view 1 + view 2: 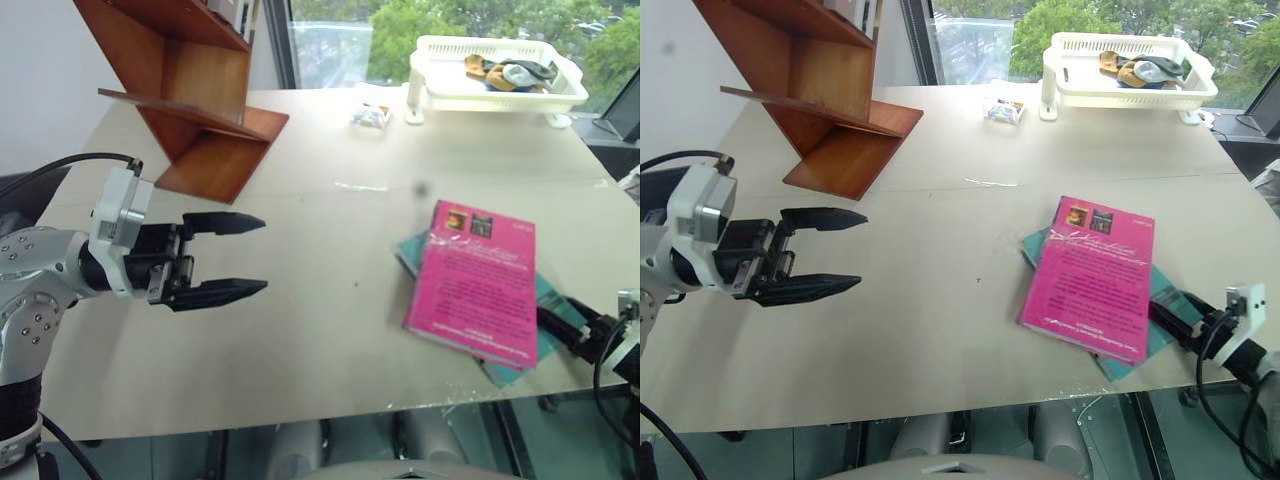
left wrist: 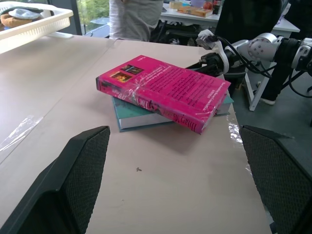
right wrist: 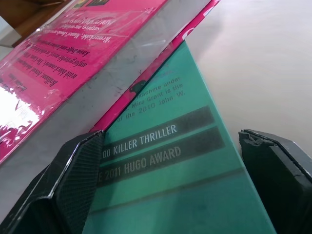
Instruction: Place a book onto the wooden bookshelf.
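Observation:
The pink book (image 1: 478, 282) lies flat on a thinner teal book (image 1: 543, 345) at the right of the table, cover text up. My right gripper (image 3: 170, 139) is open at the books' near right corner, low over the teal cover, with one finger (image 3: 73, 180) next to the pink book's page edge. It holds nothing. My left gripper (image 1: 263, 255) hangs open and empty above the left part of the table, pointing right toward the books and well apart from them. The wooden bookshelf (image 1: 190, 100) stands at the far left corner.
A white basket tray (image 1: 500, 95) with small items stands at the far right, a small packet (image 1: 371, 116) beside it. The table's near edge (image 1: 300, 405) runs close to both arms. A person (image 2: 134, 17) stands beyond the table.

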{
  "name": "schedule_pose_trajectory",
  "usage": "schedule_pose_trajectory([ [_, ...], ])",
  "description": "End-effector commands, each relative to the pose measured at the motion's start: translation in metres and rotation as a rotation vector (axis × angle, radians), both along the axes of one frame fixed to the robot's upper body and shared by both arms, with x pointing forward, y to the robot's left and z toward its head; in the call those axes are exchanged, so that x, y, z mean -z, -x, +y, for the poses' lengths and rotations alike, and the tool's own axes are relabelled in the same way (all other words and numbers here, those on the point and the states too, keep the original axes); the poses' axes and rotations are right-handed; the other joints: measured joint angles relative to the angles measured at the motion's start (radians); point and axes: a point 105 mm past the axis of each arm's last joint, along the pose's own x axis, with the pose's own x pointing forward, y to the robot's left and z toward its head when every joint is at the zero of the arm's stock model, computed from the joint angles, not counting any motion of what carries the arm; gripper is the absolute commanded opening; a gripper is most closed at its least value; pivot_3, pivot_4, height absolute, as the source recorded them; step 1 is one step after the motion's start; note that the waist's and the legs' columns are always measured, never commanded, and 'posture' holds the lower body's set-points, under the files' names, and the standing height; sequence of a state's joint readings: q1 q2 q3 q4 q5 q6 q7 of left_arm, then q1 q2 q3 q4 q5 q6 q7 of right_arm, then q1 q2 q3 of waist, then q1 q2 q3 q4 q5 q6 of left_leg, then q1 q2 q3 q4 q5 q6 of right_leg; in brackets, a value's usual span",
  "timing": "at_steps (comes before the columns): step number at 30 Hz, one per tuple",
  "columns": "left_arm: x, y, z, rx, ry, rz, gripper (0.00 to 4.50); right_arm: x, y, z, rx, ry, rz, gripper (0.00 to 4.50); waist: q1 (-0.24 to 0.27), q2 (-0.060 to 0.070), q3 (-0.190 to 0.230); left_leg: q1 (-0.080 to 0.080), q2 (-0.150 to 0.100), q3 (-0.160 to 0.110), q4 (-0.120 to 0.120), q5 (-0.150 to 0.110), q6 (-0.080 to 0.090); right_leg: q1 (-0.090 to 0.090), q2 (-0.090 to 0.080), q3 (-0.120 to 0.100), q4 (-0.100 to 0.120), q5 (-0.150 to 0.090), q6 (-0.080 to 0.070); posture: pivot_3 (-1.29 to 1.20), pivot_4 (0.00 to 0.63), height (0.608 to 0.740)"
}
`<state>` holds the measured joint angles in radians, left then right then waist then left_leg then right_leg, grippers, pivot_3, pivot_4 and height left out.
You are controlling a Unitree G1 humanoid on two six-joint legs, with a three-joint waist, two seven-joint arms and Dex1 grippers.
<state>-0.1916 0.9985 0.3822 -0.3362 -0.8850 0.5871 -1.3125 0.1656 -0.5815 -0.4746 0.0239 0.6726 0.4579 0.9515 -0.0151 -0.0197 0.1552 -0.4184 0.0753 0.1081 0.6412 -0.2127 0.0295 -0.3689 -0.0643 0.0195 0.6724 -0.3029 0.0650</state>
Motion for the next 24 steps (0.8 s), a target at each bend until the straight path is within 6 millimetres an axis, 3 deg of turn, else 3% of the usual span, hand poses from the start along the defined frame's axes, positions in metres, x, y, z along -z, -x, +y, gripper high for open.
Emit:
schedule_pose_trajectory([
  [1, -0.005, -0.001, 0.000, 0.000, -0.012, -0.041, 4.47, 0.006, -0.006, 0.017, -0.044, -0.009, 0.009, 4.50, -0.002, -0.001, 0.000, 0.000, 0.000, 0.000, 0.000, 0.000, 0.000, 0.000, 0.000, 0.000, 0.000, 0.000, 0.000, 0.00, 0.150, 0.740],
  [8, -0.006, -0.005, 0.002, -0.010, -0.023, -0.047, 4.47, 0.006, -0.028, 0.042, -0.124, -0.025, -0.025, 4.50, -0.003, -0.001, -0.001, 0.001, 0.000, 0.000, 0.000, 0.000, 0.000, 0.000, 0.000, 0.000, 0.000, 0.000, 0.000, 0.00, 0.150, 0.740],
  [24, -0.010, -0.007, 0.003, -0.027, -0.023, -0.056, 4.47, 0.001, -0.072, 0.126, -0.525, 0.005, -0.078, 4.50, -0.007, -0.002, 0.000, 0.001, 0.001, 0.001, 0.000, 0.000, 0.000, -0.001, 0.001, 0.001, 0.001, 0.000, 0.000, 0.00, 0.150, 0.740],
])
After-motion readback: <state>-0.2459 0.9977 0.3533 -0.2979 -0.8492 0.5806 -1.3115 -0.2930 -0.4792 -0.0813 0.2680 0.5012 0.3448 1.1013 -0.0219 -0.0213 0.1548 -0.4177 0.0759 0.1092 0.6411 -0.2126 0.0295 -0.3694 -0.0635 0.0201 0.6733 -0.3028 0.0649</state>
